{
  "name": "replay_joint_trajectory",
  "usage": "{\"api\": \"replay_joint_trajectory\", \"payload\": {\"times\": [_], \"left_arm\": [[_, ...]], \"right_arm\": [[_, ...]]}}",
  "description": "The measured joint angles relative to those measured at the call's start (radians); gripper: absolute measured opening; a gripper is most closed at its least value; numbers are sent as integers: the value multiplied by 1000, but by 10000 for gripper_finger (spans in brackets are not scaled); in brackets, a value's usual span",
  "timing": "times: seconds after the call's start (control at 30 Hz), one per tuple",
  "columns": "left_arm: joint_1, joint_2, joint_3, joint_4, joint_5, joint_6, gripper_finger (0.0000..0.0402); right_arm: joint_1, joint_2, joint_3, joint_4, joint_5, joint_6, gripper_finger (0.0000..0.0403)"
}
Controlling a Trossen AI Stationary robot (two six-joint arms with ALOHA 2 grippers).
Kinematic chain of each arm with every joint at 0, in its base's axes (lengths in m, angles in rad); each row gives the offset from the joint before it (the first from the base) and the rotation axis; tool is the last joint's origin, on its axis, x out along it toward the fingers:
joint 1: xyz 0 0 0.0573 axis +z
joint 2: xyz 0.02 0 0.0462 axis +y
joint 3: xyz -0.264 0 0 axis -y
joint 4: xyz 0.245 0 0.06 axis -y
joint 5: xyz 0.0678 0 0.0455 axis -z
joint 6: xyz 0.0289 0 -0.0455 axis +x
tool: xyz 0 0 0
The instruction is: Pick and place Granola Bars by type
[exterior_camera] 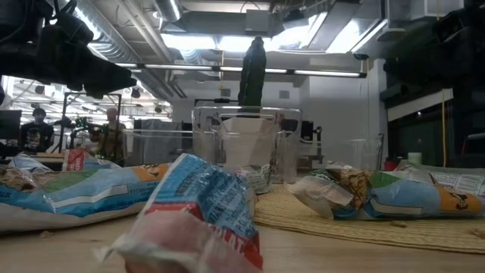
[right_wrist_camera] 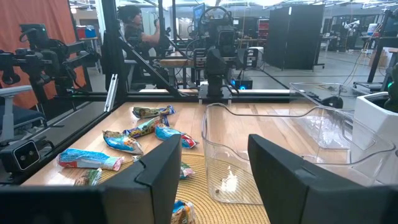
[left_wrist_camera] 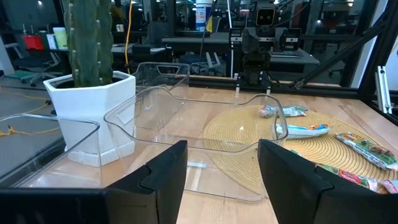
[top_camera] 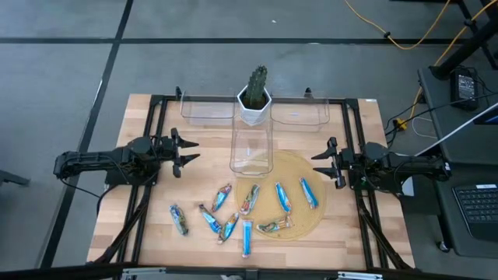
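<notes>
Several granola bars lie flat on the near half of the table, most in blue wrappers, some greenish with red marks. A few rest on a round woven mat, the others on bare wood. My left gripper hovers open at the table's left side, pointing level toward the middle. My right gripper hovers open at the right side, facing it. Neither has anything between its fingers. The left wrist view shows bars on the mat, and the right wrist view shows bars beyond its fingers.
A clear bin stands in the middle between the two grippers, and two more stand at the far edge. A cactus in a white pot stands between those. A black frame runs round the table.
</notes>
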Motion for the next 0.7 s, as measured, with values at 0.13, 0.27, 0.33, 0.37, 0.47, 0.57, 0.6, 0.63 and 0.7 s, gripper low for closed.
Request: {"api": "replay_joint_trajectory", "payload": {"times": [0.13, 0.27, 0.33, 0.37, 0.47, 0.57, 0.6, 0.63, 0.7], "left_arm": [[0, 0, 0, 0, 0, 0, 191], [0, 0, 0, 0, 0, 0, 189], [0, 0, 0, 0, 0, 0, 190], [0, 0, 0, 0, 0, 0, 191], [0, 0, 0, 0, 0, 0, 191], [0, 0, 0, 0, 0, 0, 189], [0, 0, 0, 0, 0, 0, 189], [0, 0, 0, 0, 0, 0, 189], [0, 0, 0, 0, 0, 0, 191]], "right_arm": [[0, 0, 0, 0, 0, 0, 190], [0, 0, 0, 0, 0, 0, 190], [0, 0, 0, 0, 0, 0, 190], [0, 0, 0, 0, 0, 0, 190], [0, -1, 1, 14, 0, 6, 190], [0, -1, 9, 25, 0, 28, 190], [0, -1, 10, 31, 0, 29, 190], [0, -1, 10, 34, 0, 29, 190], [0, -1, 10, 31, 0, 29, 190]]}}
